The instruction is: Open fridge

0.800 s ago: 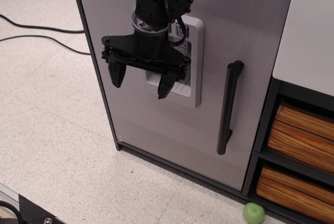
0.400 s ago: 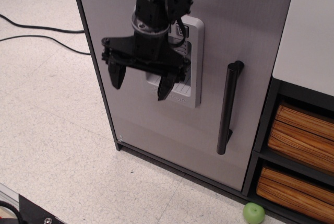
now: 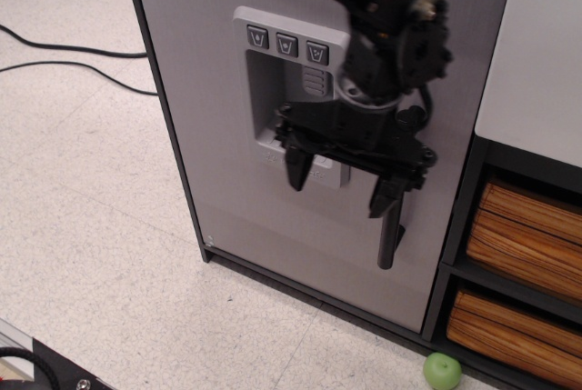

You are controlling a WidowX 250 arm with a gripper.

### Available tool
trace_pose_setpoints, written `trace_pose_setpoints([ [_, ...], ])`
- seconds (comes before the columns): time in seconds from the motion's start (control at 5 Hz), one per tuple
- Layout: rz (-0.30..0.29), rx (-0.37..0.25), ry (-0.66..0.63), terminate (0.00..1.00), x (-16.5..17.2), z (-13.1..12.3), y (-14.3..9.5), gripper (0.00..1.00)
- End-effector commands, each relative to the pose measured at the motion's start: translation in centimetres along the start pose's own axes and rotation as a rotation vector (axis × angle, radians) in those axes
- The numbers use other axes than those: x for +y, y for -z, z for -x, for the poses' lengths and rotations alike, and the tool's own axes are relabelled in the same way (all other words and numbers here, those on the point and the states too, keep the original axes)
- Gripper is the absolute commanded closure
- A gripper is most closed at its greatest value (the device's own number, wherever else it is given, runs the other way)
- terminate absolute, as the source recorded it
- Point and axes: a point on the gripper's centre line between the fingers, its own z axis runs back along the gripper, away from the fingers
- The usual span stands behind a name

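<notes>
A tall toy fridge (image 3: 218, 181) stands on the speckled floor (image 3: 91, 226), filling the middle of the view, its light grey door closed flush in a dark frame. Set into the door is a recessed grey dispenser panel (image 3: 273, 81) topped by three buttons (image 3: 286, 44). Down the door's right side runs a black vertical bar handle (image 3: 389, 245), only its lower end visible below the robot's black arm (image 3: 382, 17). The gripper (image 3: 339, 185) hangs in front of the door with its fingers spread wide and pointing down, holding nothing; one finger (image 3: 296, 170) lies across the lower edge of the dispenser panel, the other (image 3: 384, 197) sits right over the handle, though whether it touches the bar cannot be told. To the right of the fridge stands a white cabinet (image 3: 532, 63) with wooden-slat drawers (image 3: 523, 235). A small green apple (image 3: 443, 371) rests on the floor near the fridge's lower right corner, and black cables (image 3: 64, 54) trail across the floor at left.
</notes>
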Motion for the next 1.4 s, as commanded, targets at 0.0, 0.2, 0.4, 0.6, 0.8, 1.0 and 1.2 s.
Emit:
trace_pose_setpoints([
  [0.0,0.067,-0.124,0.122,0.0,-3.6,-5.7,-1.6,0.0],
  [0.2,0.08,-0.136,0.151,0.0,-4.4,-7.4,-1.4,0.0],
  [0.4,0.097,-0.146,0.187,0.0,-4.8,-8.0,-0.8,0.0],
  [0.6,0.119,-0.15,0.225,0.0,-4.7,-7.9,-0.6,1.0],
  [0.8,0.111,-0.198,0.199,0.0,-4.6,-7.6,-0.9,1.0],
  [1.0,0.119,-0.231,0.167,0.0,-4.1,-6.8,-1.4,1.0],
  [1.2,0.128,-0.253,0.155,0.0,-2.9,-5.3,-2.3,1.0],
])
